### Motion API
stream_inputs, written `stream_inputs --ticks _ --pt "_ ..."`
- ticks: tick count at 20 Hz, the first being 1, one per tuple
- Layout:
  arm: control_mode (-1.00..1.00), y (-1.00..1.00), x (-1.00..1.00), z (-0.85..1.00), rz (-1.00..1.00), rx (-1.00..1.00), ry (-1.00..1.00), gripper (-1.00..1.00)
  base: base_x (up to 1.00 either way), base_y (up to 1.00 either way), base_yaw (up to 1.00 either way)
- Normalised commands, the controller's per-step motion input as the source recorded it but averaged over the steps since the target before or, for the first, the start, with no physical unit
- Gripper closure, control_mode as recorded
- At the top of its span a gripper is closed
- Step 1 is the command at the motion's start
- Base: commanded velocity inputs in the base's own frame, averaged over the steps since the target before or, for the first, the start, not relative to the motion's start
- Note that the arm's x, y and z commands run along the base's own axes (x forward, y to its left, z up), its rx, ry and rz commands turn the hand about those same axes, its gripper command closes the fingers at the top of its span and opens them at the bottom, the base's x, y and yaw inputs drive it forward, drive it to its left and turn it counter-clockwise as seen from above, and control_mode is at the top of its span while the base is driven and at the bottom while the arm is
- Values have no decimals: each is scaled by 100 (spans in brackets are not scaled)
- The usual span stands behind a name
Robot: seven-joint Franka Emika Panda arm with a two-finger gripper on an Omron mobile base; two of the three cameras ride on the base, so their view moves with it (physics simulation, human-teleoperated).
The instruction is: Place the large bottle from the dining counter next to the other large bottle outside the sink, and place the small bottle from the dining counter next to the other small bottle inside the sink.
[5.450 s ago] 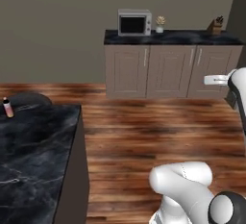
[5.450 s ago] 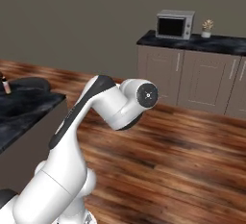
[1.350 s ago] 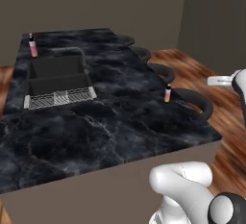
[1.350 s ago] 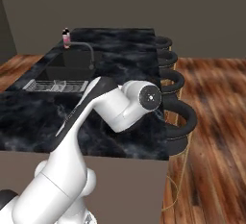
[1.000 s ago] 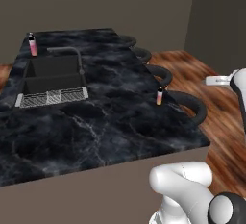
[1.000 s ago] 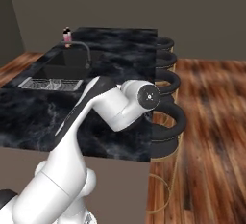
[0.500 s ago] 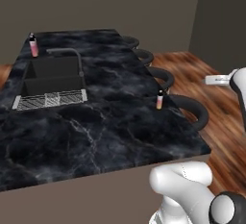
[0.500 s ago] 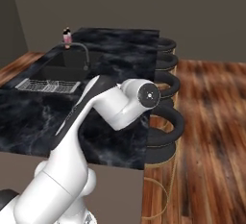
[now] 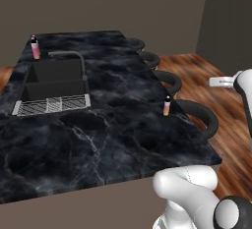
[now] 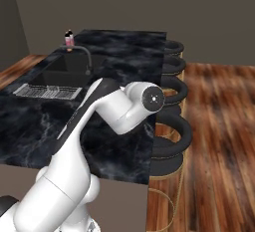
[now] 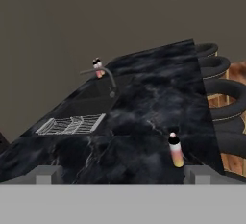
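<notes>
On the bench (image 9: 113,139), near the stool-side edge, one bottle (image 9: 167,106) stands upright and reachable; I hold my fingers (image 11: 120,175) wide open, empty, aimed at it, well short of the sink (image 9: 54,83).

We note a wood-plank floor (image 10: 219,141), reddish brown with a glossy sheen, running to the right of the stools. Behind stands a plain dark grey-brown wall (image 9: 108,2). A darker wall section (image 9: 229,21) stands at the far right corner.
</notes>
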Motion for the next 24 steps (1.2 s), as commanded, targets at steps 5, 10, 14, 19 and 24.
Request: stream_inputs --ticks 5,10,14,19,24 --pt "100 0 0 0 0 0 0 -100 12 0 0" --pt "100 0 0 0 0 0 0 -100 2 0 0" --pt "-100 0 0 0 0 0 9 -100 0 0 0" --pt "-100 6 0 0 0 -4 32 -100 0 0 0" --pt "-100 8 0 1 0 -5 32 -100 0 0 0"
